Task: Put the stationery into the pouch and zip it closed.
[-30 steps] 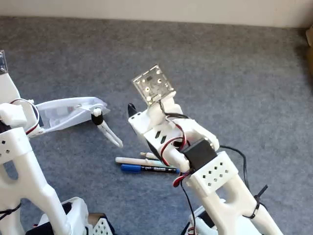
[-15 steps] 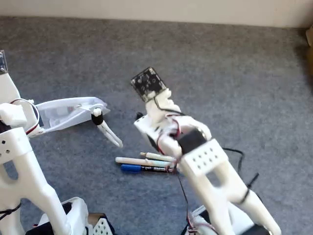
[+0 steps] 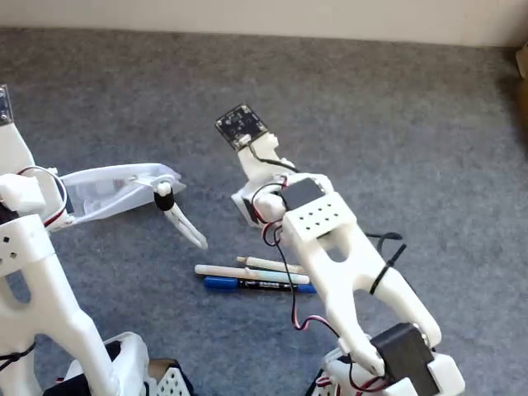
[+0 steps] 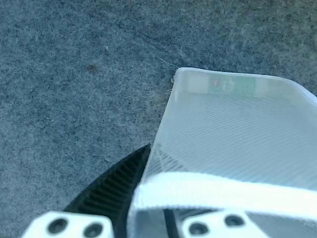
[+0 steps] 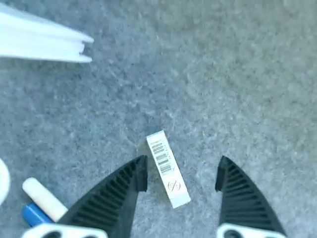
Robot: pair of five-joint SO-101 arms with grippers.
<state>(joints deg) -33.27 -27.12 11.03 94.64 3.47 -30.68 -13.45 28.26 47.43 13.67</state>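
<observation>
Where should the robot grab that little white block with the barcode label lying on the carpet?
Probably across its narrow width, near the middle of the white block, coming straight down from above. It lies flat on the carpet, long and slim. The right gripper has its open jaws either side of the long edges, so closing should pinch it squarely.

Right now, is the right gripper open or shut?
Open. The right gripper has its jaws wide apart, one each side of a small white barcoded piece lying flat on the carpet.
</observation>
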